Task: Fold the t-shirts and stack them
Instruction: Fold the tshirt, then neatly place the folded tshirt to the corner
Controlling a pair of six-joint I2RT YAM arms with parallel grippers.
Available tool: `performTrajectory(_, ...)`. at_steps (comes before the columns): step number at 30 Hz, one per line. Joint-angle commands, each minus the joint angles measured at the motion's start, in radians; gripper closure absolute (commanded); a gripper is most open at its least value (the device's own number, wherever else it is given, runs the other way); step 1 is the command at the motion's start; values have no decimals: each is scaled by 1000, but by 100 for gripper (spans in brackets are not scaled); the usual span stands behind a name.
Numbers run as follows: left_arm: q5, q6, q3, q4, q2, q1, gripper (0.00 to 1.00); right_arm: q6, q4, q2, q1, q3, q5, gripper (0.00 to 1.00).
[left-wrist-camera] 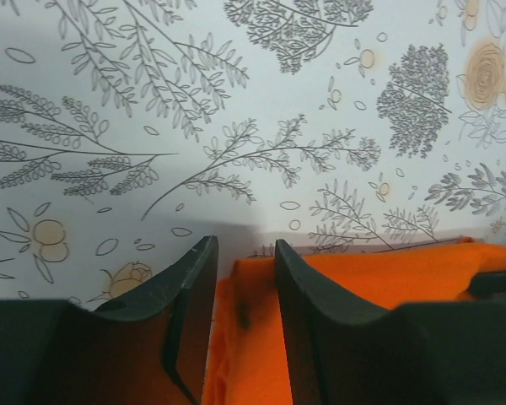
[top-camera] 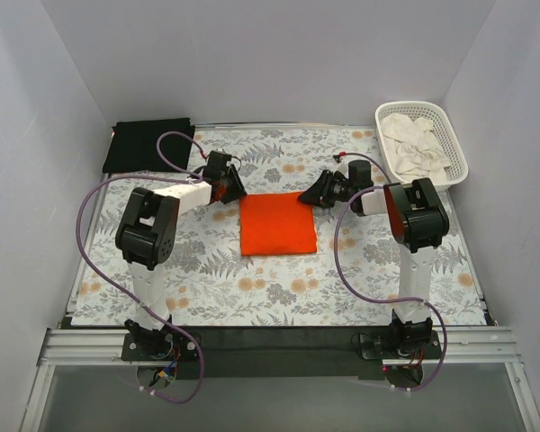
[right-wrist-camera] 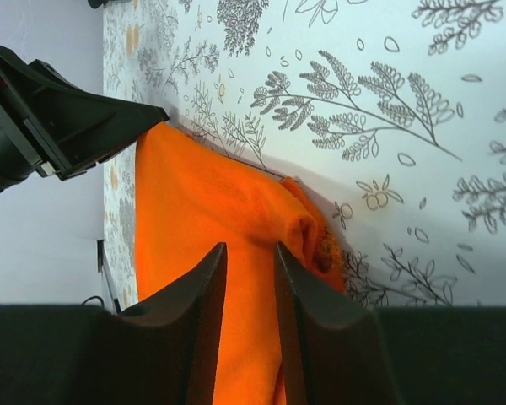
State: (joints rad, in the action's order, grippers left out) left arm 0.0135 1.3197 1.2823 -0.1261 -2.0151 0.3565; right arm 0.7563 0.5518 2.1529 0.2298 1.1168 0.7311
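The orange t-shirt (top-camera: 277,225) lies folded into a flat square in the middle of the floral tablecloth (top-camera: 252,288). The black t-shirt (top-camera: 148,144) lies folded at the far left corner. My left gripper (top-camera: 229,187) is low at the orange shirt's far left corner (left-wrist-camera: 253,304), jaws a narrow gap apart over the cloth (left-wrist-camera: 244,243). My right gripper (top-camera: 317,193) is at the far right corner, jaws also slightly apart over smooth orange cloth (right-wrist-camera: 249,246). A small bunched fold (right-wrist-camera: 316,240) sits beside its right finger. The left gripper's body shows in the right wrist view (right-wrist-camera: 76,118).
A white lattice basket (top-camera: 459,153) holding white cloths (top-camera: 414,144) stands at the back right, on the tablecloth. White walls close in the left, back and right. The arm bases sit on a black strip at the near edge.
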Motion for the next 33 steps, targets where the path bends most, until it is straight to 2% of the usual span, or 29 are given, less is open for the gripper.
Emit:
performTrajectory(1,-12,-2,-15,-29,47,-8,67,-52,-1,-79,-6,-48,-32,68)
performTrajectory(4,-12,-8,-41,-55,151,-8,63,-107,-59,-166,8,-61,-42,67)
performTrajectory(7,9,-10,-58,-110,271,-10,57,-251,-248,-269,55,-35,-108,64)
performTrajectory(9,34,-5,-69,-147,356,-10,48,-331,-419,-315,118,-11,-209,61)
performTrajectory(11,46,3,-90,-207,409,-16,40,-428,-515,-367,170,24,-319,57)
performTrajectory(12,61,10,-103,-223,462,-16,29,-452,-591,-379,228,32,-358,54)
performTrajectory(15,72,24,-172,-283,541,-31,14,-534,-680,-409,360,67,-495,50)
performTrajectory(21,89,65,-372,-372,717,-71,11,-646,-819,-358,603,185,-680,44)
performTrajectory(27,22,121,-555,-402,843,-90,5,-727,-908,-202,741,349,-805,43)
performTrajectory(33,2,159,-649,-395,895,-100,5,-790,-934,-131,828,397,-889,44)
